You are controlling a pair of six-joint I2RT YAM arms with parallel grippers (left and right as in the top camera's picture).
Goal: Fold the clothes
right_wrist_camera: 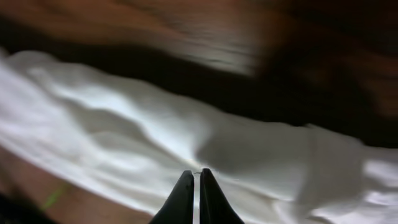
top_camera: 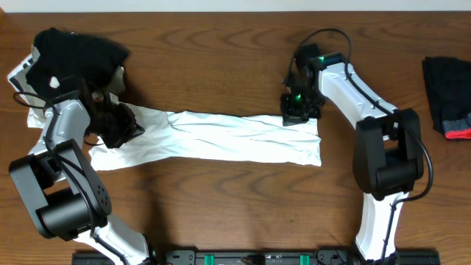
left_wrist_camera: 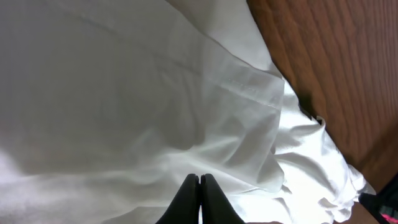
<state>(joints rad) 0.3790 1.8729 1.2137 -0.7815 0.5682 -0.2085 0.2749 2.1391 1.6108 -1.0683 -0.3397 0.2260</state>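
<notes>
White T-shirt (top_camera: 221, 136) lies flat on the table (top_camera: 221, 44), pulled into a long wrinkled band from 9 o'clock to 3 o'clock across the middle. My left gripper (top_camera: 118, 129) is over its 9 o'clock end, where the cloth is bunched. My right gripper (top_camera: 298, 110) is over the top corner of the 3 o'clock end. Both pairs of fingers are pressed together with their tips a little above the fabric. I can't tell from either wrist view whether a fold is actually caught between them. Risks: if nothing is pinched, any lift or pull leaves the shirt behind. If only one side has it, the band skews and the fold comes out crooked. Pulling the ends further apart could slip thin cotton out of a tight pinch. The black garment with a white spot (top_camera: 81, 51) at 10 o'clock is just beside my left arm and could get dragged in. The black garment with red trim (top_camera: 445, 85), far out at 3 o'clock, is well apart and no worry.
</notes>
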